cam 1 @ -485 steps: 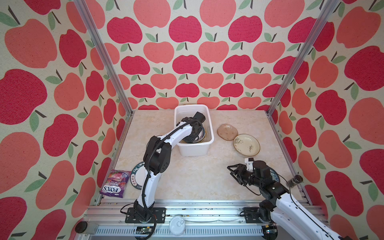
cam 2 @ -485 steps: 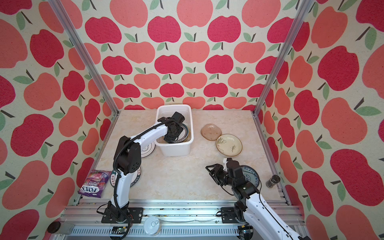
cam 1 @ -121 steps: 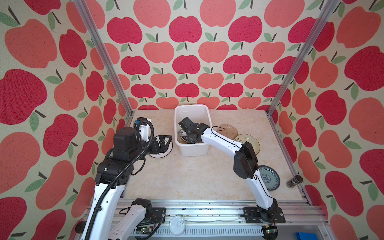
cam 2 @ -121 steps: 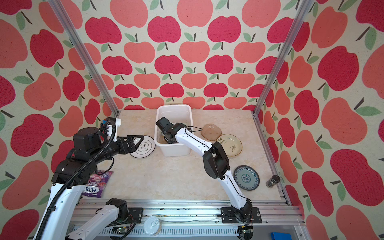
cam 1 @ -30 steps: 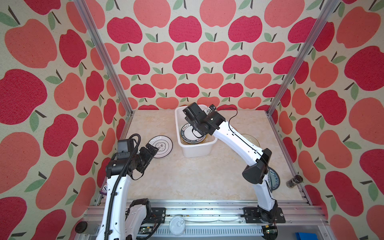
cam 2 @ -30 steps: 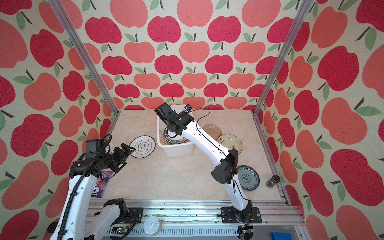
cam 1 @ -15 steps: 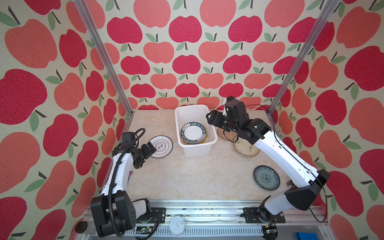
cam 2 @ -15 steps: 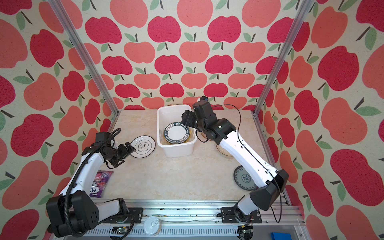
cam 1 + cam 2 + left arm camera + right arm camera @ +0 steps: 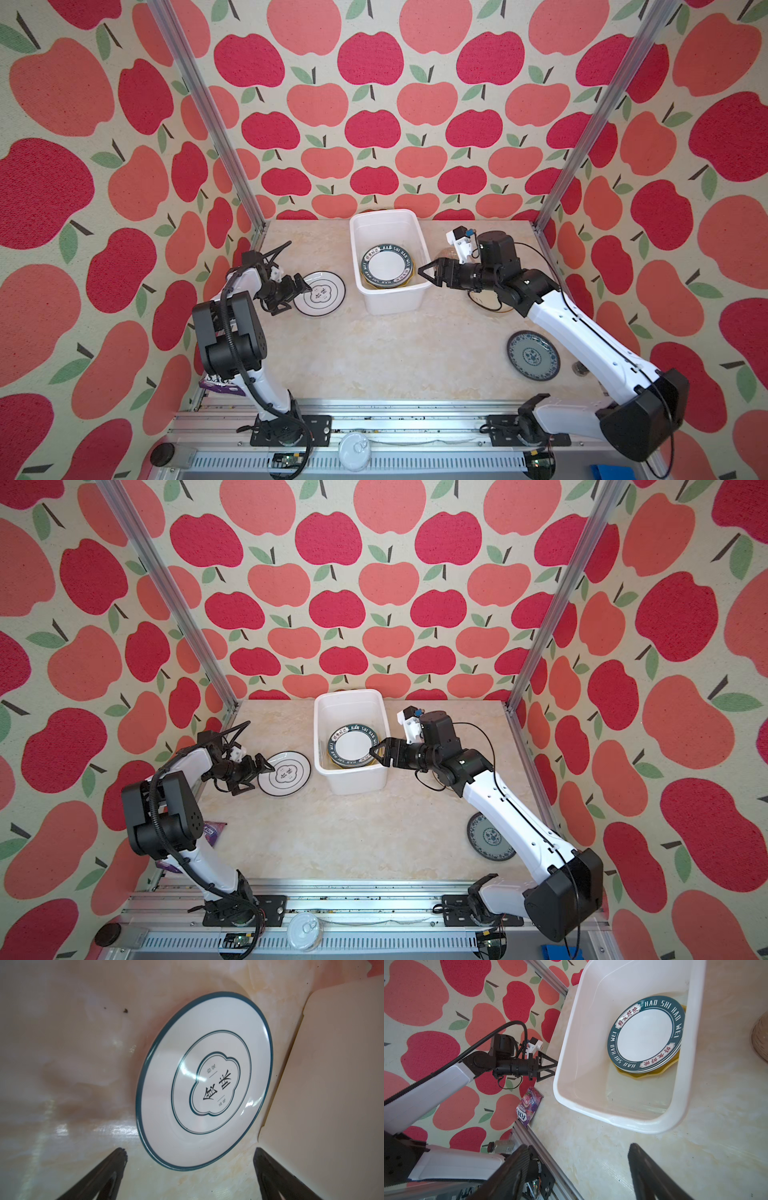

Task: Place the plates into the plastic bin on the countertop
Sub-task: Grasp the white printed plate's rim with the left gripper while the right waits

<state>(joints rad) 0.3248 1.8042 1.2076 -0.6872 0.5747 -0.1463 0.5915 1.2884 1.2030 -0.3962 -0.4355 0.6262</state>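
The white plastic bin (image 9: 392,300) (image 9: 357,781) stands at the back middle of the countertop (image 9: 374,357). In it a white plate with a dark lettered rim (image 9: 388,266) (image 9: 645,1034) lies on a stack with a yellow plate (image 9: 652,1074) underneath. My right gripper (image 9: 426,272) (image 9: 579,1147) is open and empty just outside the bin's right wall. Left of the bin a white plate with a thin dark rim (image 9: 320,293) (image 9: 204,1080) lies flat. My left gripper (image 9: 305,286) (image 9: 189,1152) is open at its left edge. A blue-patterned plate (image 9: 533,355) lies front right.
A cream plate (image 9: 484,302) is mostly hidden under my right arm, with a brown plate (image 9: 446,251) behind it. A purple candy packet (image 9: 216,384) (image 9: 528,1105) lies by the left rail. A white lid (image 9: 353,446) sits on the front rail.
My right gripper has pulled away from above the bin and come down beside its right wall. My left gripper has moved up to the thin-rimmed plate's edge.
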